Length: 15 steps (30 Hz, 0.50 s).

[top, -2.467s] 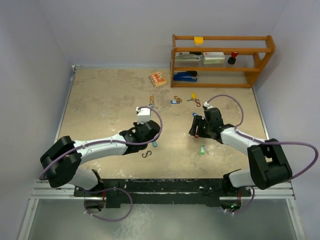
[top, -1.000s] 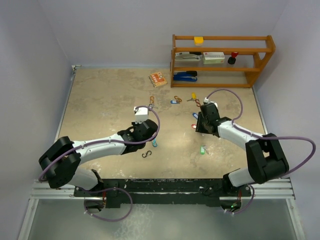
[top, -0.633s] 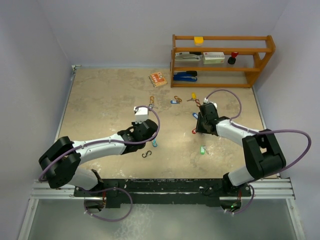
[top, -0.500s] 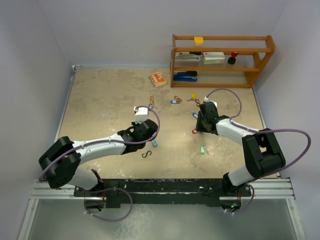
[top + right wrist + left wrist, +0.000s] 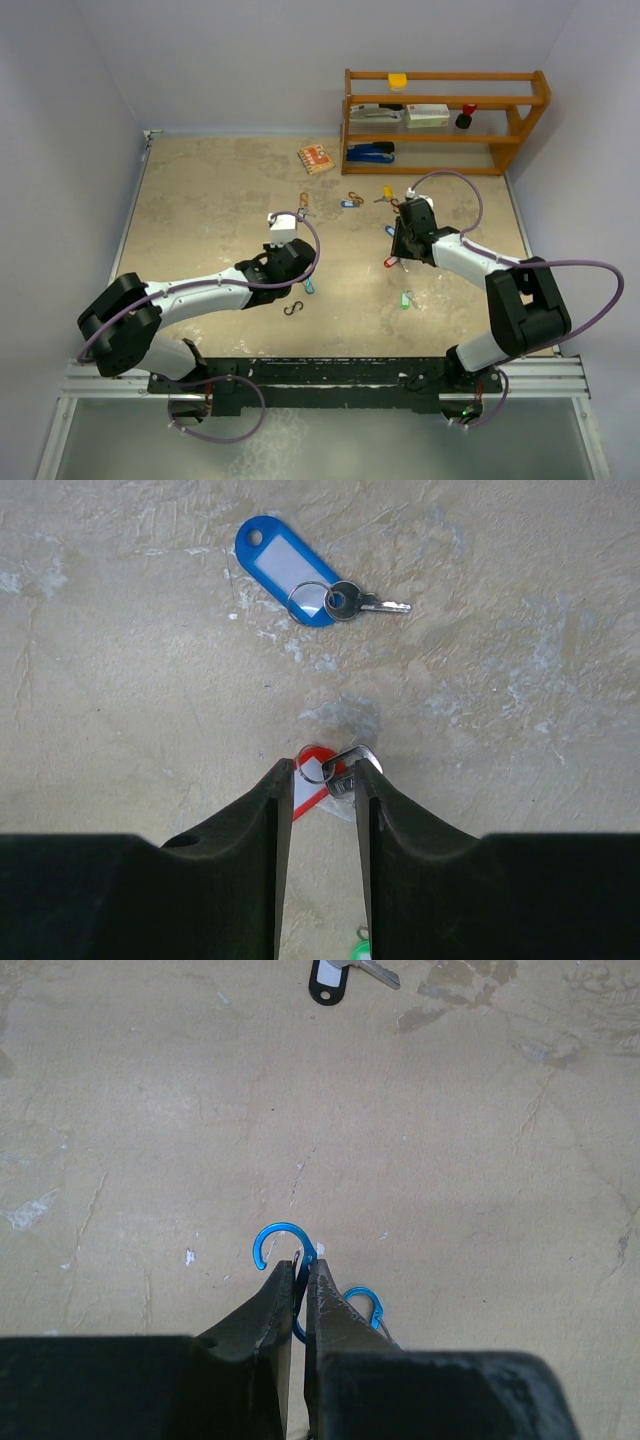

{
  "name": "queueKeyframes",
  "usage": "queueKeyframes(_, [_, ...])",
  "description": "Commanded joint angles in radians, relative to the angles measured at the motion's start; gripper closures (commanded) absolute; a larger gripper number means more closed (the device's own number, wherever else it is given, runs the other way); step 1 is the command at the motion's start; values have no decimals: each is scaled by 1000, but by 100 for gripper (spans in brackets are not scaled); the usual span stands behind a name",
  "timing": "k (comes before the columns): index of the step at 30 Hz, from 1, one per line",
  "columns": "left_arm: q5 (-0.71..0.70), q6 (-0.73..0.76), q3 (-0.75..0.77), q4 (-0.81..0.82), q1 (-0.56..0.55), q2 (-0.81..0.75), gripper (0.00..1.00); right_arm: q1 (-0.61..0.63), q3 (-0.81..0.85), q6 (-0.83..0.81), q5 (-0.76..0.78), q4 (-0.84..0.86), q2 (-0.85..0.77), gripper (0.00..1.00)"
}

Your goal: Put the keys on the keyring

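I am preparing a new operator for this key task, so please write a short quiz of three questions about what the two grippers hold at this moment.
1. True or false: the left gripper is shut on a blue hook.
2. Which colour is the tag on the table beneath the empty right gripper? A) blue B) red C) yellow
3. In the right wrist view, which key lies on the table ahead of the gripper, apart from it?

Key: 1 true. 2 B, the red key. 3 the blue key.
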Motion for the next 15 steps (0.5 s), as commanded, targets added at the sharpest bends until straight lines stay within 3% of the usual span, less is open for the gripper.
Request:
queueKeyframes(1, [-7, 20, 19, 29, 4, -3, 100, -5, 49, -18, 25, -7, 1, 67])
queueKeyframes(15, [-3, 19, 18, 35, 5, 5, 100, 4, 80, -148, 28, -22, 17, 65])
